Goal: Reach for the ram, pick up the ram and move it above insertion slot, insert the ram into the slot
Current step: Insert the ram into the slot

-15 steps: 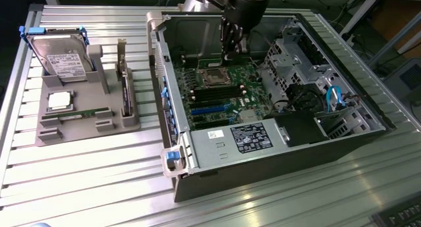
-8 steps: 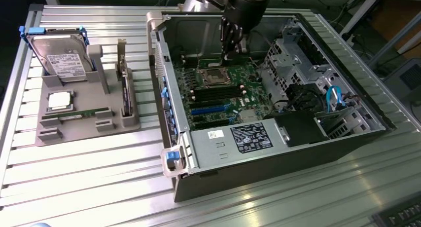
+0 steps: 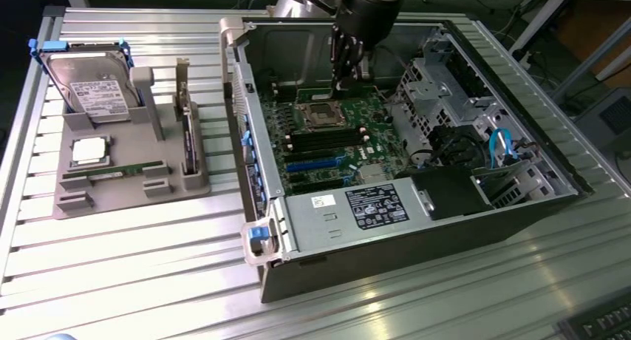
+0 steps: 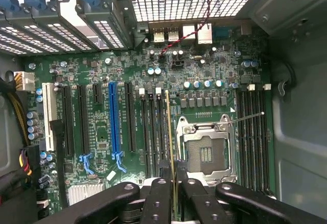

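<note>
Ribbed aluminium table (image 3: 118, 236) carries an open metal computer case (image 3: 394, 259); inside it the ram (image 4: 169, 132), a thin green board seen edge-on, is pinched between the black fingers (image 4: 157, 201) of the gripper (image 4: 175, 196). It hangs over the long black slots (image 4: 153, 132) on the green motherboard (image 4: 204, 70), just beside the square silver processor socket (image 4: 207, 150). A blue expansion socket (image 4: 113, 116) lies farther off. At the exterior view's left, a grey tray (image 3: 128, 185) holds a hard drive (image 3: 94, 85).

memory stick (image 4: 169, 132): edge-on in wrist view, white label in sight in exterior view, near end buried between gripper (image 4: 174, 185) fingers (image 4: 158, 196)
gripper: body cut off by picture's edge
arm (image 3: 367, 4): cut off at exterior view's upper edge
drive label (image 3: 97, 96): print too small to read
</note>
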You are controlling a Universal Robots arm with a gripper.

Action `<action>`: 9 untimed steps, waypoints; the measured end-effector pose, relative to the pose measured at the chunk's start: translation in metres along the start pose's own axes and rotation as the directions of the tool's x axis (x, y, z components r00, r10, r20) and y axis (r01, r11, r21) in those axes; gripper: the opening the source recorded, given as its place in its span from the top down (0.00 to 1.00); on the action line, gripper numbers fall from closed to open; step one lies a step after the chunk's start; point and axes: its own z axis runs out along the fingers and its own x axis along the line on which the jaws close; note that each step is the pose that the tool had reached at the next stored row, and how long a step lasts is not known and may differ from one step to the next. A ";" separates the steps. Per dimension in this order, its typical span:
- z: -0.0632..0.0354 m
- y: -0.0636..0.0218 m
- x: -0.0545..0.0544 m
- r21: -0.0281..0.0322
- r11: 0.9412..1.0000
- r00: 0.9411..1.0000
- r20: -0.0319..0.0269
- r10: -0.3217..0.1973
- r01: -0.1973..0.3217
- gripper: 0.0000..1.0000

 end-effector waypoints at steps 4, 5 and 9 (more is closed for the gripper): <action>0.0007 -0.0003 0.001 0.000 1.000 1.000 0.000 0.000 0.000 0.86; 0.0009 -0.0004 0.002 0.001 1.000 1.000 0.000 0.000 0.000 0.86; 0.0017 -0.0010 0.003 0.006 1.000 1.000 0.000 0.000 0.000 0.86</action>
